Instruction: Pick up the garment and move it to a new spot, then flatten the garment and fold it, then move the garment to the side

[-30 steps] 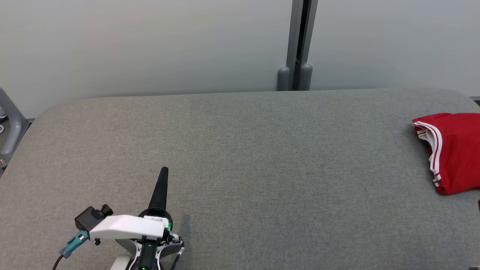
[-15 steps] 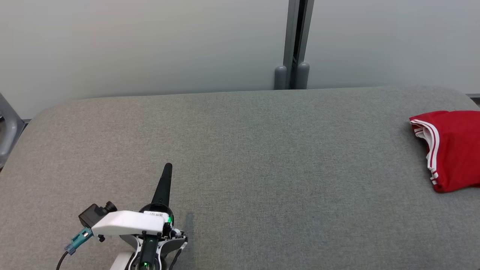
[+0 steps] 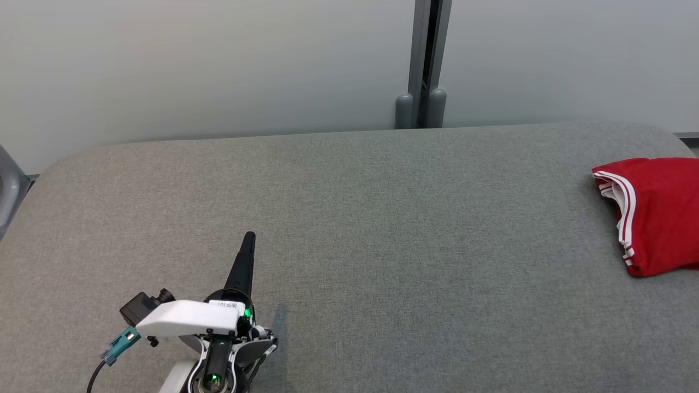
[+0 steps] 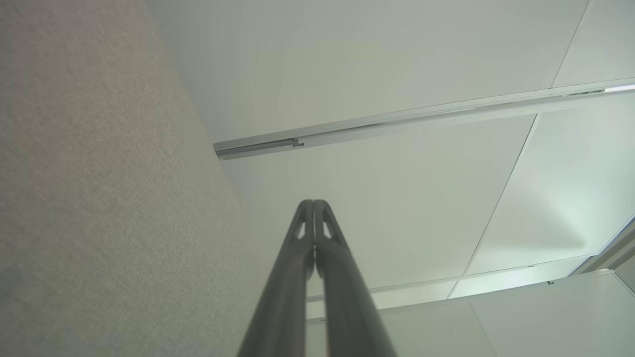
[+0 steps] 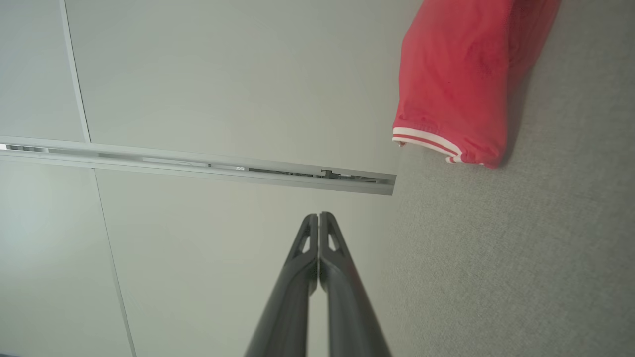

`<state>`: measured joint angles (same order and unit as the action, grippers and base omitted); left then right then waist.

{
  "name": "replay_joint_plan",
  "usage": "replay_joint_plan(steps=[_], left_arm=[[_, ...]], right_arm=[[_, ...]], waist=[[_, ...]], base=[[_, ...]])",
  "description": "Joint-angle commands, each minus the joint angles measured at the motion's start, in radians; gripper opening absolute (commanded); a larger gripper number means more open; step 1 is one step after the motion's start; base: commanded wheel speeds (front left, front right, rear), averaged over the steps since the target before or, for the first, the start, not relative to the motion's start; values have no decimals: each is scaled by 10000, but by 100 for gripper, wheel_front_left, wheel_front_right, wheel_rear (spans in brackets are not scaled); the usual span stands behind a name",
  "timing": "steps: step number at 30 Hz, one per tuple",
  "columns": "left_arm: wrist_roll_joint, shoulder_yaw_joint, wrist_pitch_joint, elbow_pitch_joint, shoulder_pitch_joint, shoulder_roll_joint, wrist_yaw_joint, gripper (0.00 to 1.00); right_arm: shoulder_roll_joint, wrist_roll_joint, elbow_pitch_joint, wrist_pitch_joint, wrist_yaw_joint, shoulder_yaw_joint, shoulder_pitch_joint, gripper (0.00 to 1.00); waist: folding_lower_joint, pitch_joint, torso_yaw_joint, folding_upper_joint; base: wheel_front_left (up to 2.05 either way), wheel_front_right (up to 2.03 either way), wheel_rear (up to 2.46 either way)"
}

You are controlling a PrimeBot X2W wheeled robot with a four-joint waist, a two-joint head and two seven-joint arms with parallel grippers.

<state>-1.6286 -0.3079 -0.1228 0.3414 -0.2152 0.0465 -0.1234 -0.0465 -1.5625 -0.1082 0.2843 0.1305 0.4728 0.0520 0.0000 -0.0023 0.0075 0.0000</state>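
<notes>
red garment at 3 o'clock on the tabletop looks soft and floppy; pinch its folded edge. left gripper and right gripper both pressed together, empty.

The left pincer and right pincer are closed, empty.

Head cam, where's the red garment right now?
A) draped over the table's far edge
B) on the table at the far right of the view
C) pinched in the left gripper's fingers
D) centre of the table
B: the red garment lies on the grey table at the head view's right edge, well apart from the left gripper, whose fingers are shut on nothing.
</notes>
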Motion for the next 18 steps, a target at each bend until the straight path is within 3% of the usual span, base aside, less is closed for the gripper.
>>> replay_joint_plan(steps=[1, 18], left_arm=[[-161, -17, 63, 13, -208, 61, -84, 0], [-714, -136, 125, 45, -312, 66, -112, 0]], right_arm=[[-94, -188, 74, 87, 4, 71, 92, 0], [-99, -919, 111, 328, 4, 250, 123, 0]], waist=[[0, 3, -7, 0], [0, 34, -79, 0]], base=[[0, 0, 0], [0, 0, 0]])
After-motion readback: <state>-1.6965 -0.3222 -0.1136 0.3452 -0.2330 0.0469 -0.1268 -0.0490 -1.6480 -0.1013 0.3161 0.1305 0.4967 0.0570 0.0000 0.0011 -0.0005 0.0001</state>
